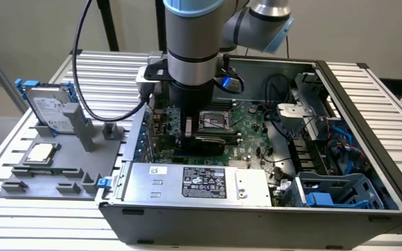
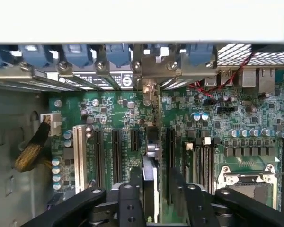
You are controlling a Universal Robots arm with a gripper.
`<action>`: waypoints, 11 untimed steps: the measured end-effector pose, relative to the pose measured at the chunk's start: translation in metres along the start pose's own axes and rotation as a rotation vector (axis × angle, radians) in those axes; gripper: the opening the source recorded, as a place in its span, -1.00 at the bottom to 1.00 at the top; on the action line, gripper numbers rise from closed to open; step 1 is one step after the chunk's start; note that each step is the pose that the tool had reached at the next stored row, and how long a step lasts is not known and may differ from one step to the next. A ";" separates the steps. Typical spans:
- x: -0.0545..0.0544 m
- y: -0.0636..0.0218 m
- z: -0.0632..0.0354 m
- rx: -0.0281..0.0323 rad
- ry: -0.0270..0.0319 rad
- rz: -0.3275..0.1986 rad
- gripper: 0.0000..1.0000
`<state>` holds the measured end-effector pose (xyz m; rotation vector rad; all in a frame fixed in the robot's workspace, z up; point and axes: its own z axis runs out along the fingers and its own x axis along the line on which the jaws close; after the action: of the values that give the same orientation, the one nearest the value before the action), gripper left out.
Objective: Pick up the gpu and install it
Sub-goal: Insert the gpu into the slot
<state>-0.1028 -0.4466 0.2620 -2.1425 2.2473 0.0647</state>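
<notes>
The gpu (image 2: 151, 165) stands on edge between my two black fingers (image 2: 135, 189), seen edge-on in the wrist view. Its silver end bracket (image 2: 149, 90) points at the case's rear slot openings. The card stands in line with the black expansion slots (image 2: 115, 151) of the green motherboard (image 2: 213, 109); whether its lower edge touches a slot is hidden. In the exterior view my gripper (image 1: 186, 142) reaches down inside the open computer case (image 1: 355, 130), with the card's black face (image 1: 173, 121) showing beside it. My gripper (image 2: 154, 182) is open around the card.
A silver power supply (image 1: 194, 182) lies along the case's near side. The processor socket (image 1: 213, 121) sits just beside my gripper, and cables and drive bays (image 1: 326, 136) fill the exterior view's right. Outside, a grey fixture (image 1: 61, 167) holds a hard drive (image 1: 51, 110) and a square chip (image 1: 39, 152).
</notes>
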 end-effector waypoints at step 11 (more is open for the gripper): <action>-0.002 0.0002 -0.0395 -0.0002 0.0002 0.000 -1.00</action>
<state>-0.1028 -0.4467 0.3016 -2.1428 2.2474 0.0646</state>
